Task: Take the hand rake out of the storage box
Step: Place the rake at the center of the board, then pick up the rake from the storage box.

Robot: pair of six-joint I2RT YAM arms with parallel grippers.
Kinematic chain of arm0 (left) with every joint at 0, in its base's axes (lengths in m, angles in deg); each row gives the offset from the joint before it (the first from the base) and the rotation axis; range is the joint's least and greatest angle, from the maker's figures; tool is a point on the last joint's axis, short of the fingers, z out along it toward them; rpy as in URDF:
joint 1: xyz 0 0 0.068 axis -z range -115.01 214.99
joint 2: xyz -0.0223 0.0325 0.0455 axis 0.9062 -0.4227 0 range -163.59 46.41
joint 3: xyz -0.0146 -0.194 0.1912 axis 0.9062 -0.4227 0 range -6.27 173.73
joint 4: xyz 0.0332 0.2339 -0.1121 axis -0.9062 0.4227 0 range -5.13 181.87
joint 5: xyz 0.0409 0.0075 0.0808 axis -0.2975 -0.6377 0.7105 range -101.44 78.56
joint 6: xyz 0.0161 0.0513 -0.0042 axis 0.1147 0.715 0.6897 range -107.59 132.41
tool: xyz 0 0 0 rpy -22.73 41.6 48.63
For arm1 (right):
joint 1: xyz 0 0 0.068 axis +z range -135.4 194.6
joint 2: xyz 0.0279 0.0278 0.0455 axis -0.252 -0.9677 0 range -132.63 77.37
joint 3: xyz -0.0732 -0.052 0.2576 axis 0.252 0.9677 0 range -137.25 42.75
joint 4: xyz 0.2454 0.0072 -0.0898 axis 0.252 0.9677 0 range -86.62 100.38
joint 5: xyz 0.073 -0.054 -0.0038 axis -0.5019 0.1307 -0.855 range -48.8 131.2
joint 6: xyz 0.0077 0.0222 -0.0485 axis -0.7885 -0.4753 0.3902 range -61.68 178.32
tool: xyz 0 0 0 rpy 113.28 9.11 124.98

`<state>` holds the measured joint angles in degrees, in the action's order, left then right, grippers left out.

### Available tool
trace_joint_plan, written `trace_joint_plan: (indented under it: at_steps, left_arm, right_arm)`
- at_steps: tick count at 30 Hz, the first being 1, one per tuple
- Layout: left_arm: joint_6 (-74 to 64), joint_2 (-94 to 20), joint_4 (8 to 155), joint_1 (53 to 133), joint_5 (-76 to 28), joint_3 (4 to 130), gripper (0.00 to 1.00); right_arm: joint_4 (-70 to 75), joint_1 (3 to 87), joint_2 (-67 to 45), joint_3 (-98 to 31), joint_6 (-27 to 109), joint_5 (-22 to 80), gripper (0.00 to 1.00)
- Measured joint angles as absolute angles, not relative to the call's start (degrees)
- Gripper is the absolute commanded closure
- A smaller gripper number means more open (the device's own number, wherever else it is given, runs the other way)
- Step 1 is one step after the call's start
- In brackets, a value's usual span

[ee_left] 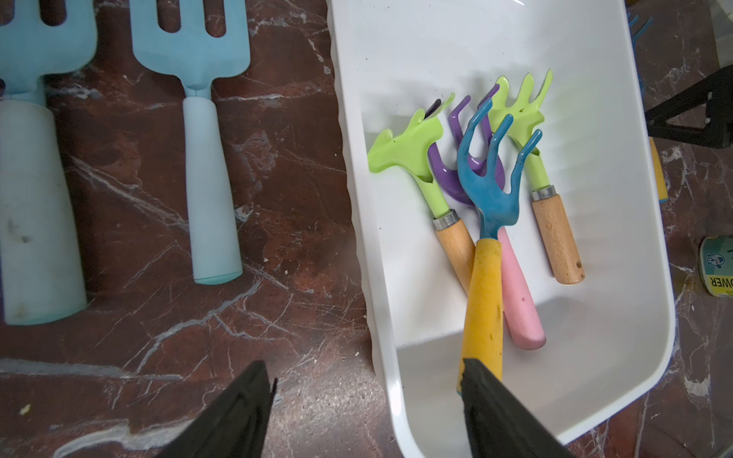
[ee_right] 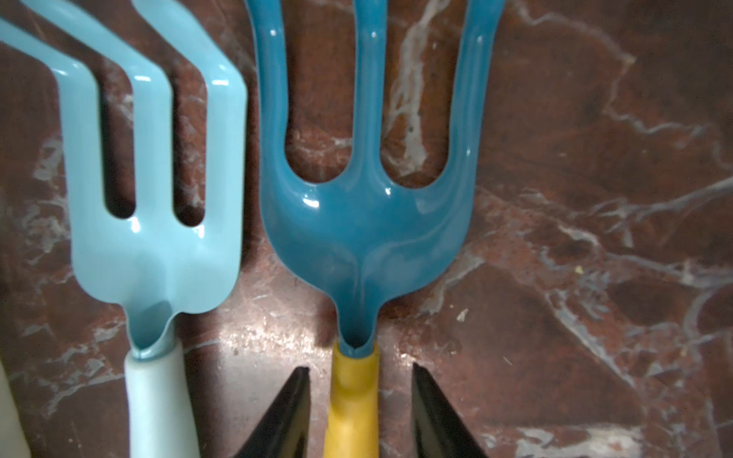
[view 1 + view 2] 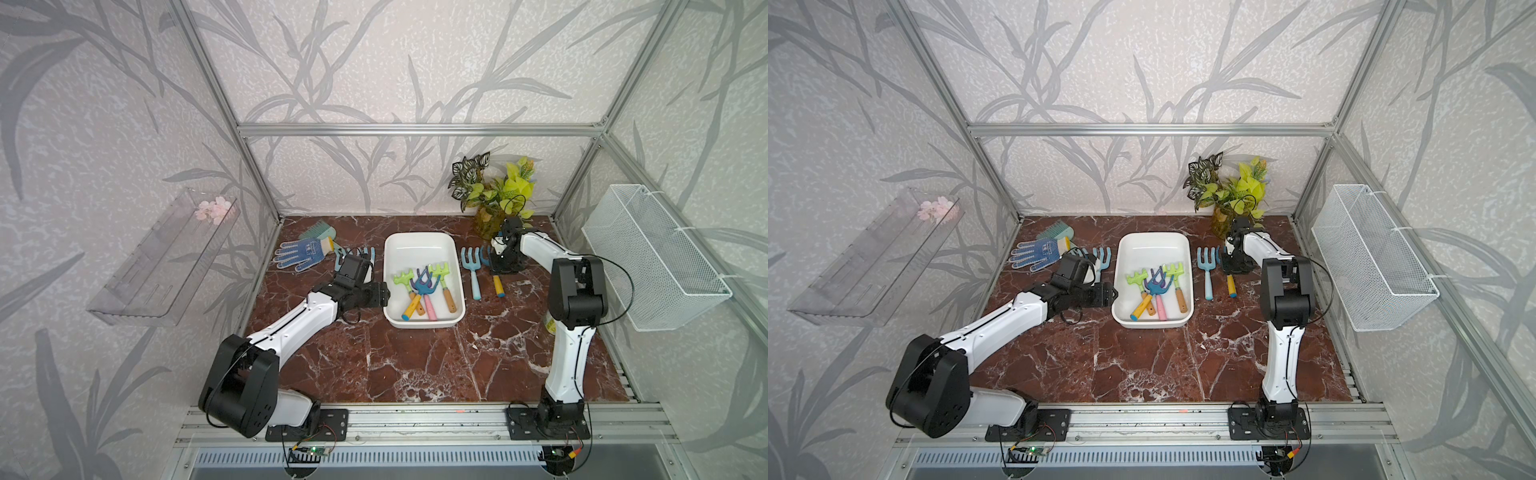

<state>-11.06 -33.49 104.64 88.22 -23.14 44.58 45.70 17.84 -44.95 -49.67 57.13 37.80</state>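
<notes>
Storage box (image 3: 419,251) is found at the middle of the marble table (image 3: 415,365). Four hand rakes are recorded inside it, heaped toward the end nearer the arms. A dark blue rake (image 1: 486,285) with a yellow handle lies across a purple rake (image 1: 519,301) with a pink handle. Two green rakes (image 1: 555,238) with wooden handles flank them.

The left gripper (image 1: 367,368) is seen with its fingers set wide apart and nothing held. One finger is over the table, the other over the box, above the end of the yellow handle.

The right gripper (image 2: 359,370) is held low over the table on the box's right. Its fingers are parted on either side of the yellow handle of a second dark blue rake (image 2: 369,238), with a gap visible on each side. That rake lies flat on the table outside the box, just beside a pale blue fork (image 2: 158,246).
</notes>
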Motion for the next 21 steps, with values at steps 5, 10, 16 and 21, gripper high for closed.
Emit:
trace_joint_plan:
  at_steps: [5,10,16,21]
  left_arm:
    - [-10.47,-33.42,105.88,88.52,-23.54,46.33,0.21]
    - [-9.46,-33.40,107.72,89.79,-24.45,48.87,0.20]
    - [-7.03,-35.00,111.30,92.96,-25.04,54.81,0.19]
    - [-4.74,-37.57,114.43,95.49,-24.98,59.36,0.12]
  right_arm:
    - [45.16,17.86,-40.10,-44.49,56.54,38.24,0.23]
    - [42.49,18.70,-27.51,-36.34,55.73,38.17,0.09]
    - [37.77,21.51,-13.30,-27.60,53.59,35.90,0.00]
    - [31.74,24.07,-5.17,-16.73,50.61,32.18,0.01]
